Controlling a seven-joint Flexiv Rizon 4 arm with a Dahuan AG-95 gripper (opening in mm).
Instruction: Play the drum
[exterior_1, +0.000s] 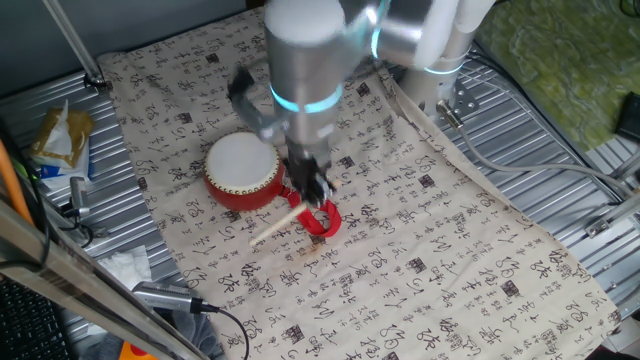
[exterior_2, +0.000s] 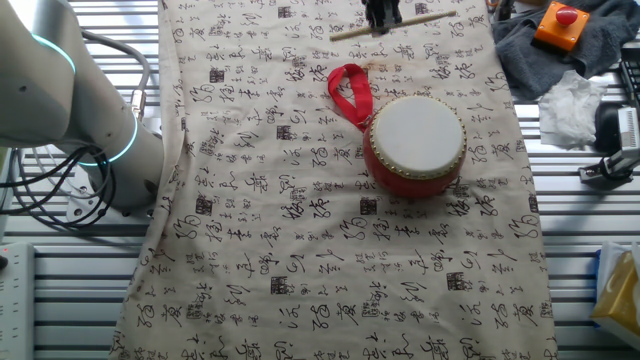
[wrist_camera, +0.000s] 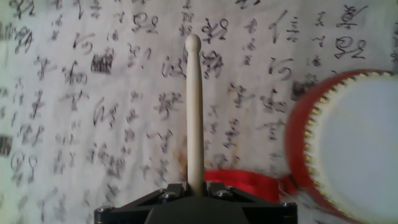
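The drum (exterior_1: 243, 171) has a red body, a white head and gold studs; it sits on the calligraphy cloth (exterior_1: 420, 250). Its red ribbon loop (exterior_1: 322, 217) lies beside it. It also shows in the other fixed view (exterior_2: 415, 142) and at the right of the hand view (wrist_camera: 348, 143). My gripper (exterior_1: 312, 192) is shut on the thin pale wooden stick (wrist_camera: 194, 112), which points away from the hand over the cloth, left of the drum. In the other fixed view the gripper (exterior_2: 383, 14) and the stick (exterior_2: 392, 26) are at the top edge.
The cloth (exterior_2: 300, 200) covers a ribbed metal table (exterior_1: 560, 170). A tissue packet (exterior_1: 60, 135) and cables lie at the left edge. An orange box with a red button (exterior_2: 560, 25) on dark fabric and white tissue (exterior_2: 570, 105) lie right of the cloth. The arm's base (exterior_2: 60, 110) stands left.
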